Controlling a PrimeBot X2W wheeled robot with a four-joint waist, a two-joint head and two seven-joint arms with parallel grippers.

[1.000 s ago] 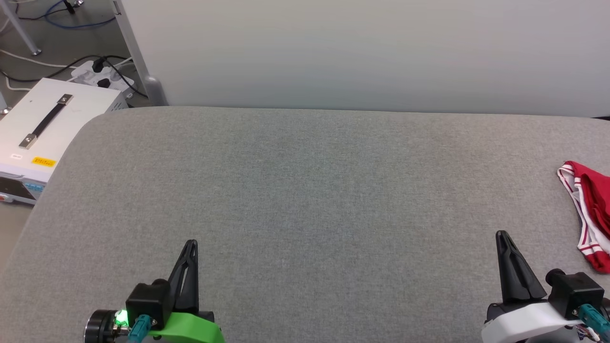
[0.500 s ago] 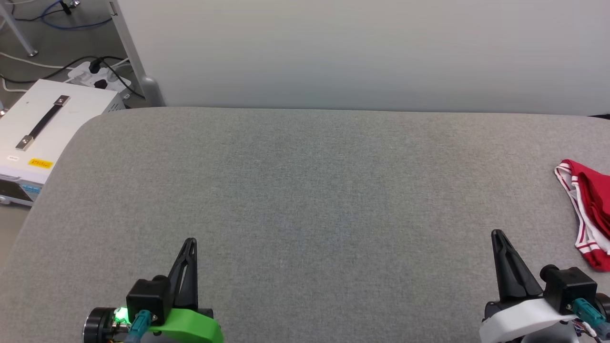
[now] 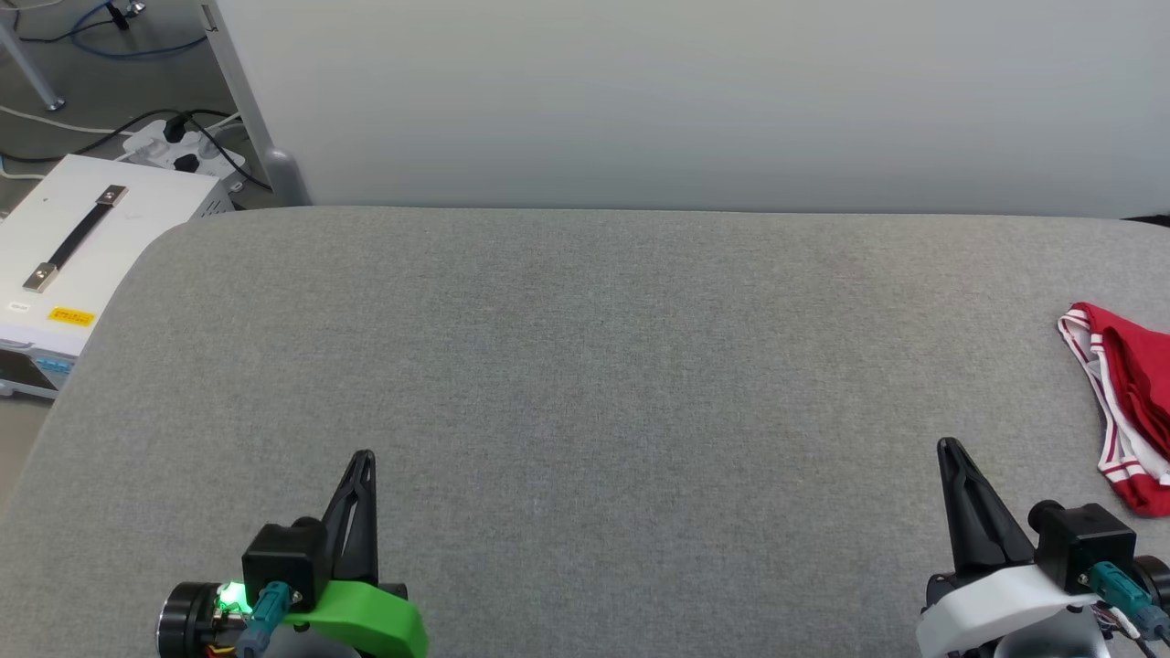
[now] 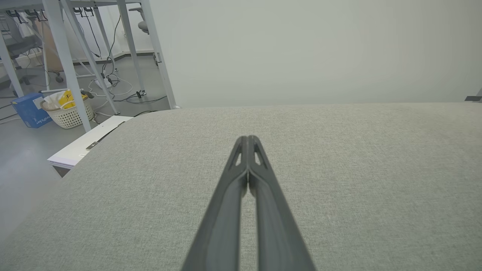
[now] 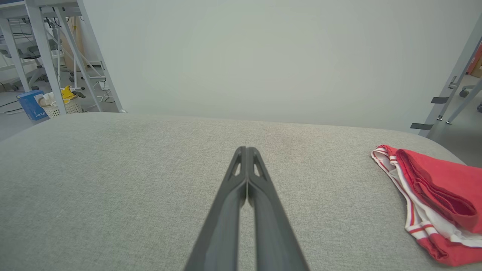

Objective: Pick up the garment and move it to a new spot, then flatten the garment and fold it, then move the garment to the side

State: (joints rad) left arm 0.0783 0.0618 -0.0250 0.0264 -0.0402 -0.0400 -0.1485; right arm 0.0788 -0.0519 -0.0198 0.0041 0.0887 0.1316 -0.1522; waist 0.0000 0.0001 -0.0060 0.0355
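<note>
On my head view the garment [image 3: 1129, 402] runs off the right edge, so I get just its left part. The right wrist view cuts it at the right edge too, and its own folds cover the inner layers. The white case [image 3: 64, 247] at far left is clipped by the frame, and its yellow label [image 3: 71, 316] is too small to read.
</note>
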